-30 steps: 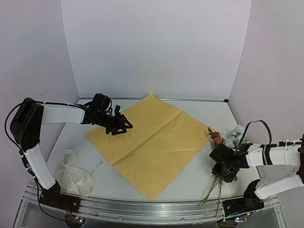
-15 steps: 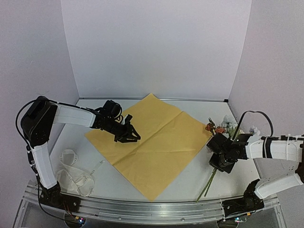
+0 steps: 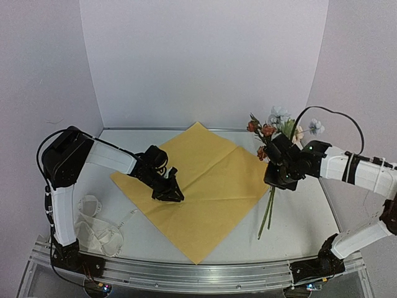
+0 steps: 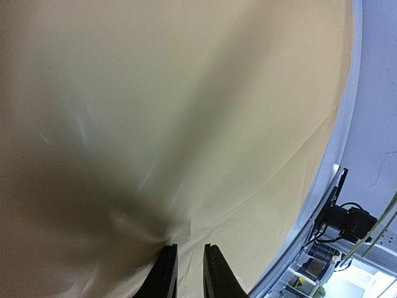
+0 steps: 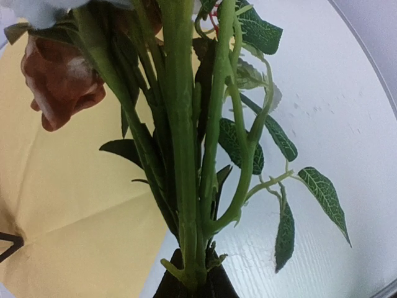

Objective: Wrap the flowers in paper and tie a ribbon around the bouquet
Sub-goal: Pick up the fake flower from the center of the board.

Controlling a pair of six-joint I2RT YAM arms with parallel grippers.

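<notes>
right gripper point(image 3: 276, 177) clamped the flowers point(image 3: 273, 122) by their stems point(image 5: 186, 186), likely light and springy. left gripper point(image 4: 185, 247), nearly closed, pressed limp paper point(image 3: 214, 177); grip unclear.

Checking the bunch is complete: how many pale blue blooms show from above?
2 pale blue blooms in the flowers: one at top, one out to the right. Others may be hidden behind leaves.

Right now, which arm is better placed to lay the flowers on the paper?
Right. The right gripper holds the flowers by their stems, beside the paper; the left gripper is down on the paper.
</notes>
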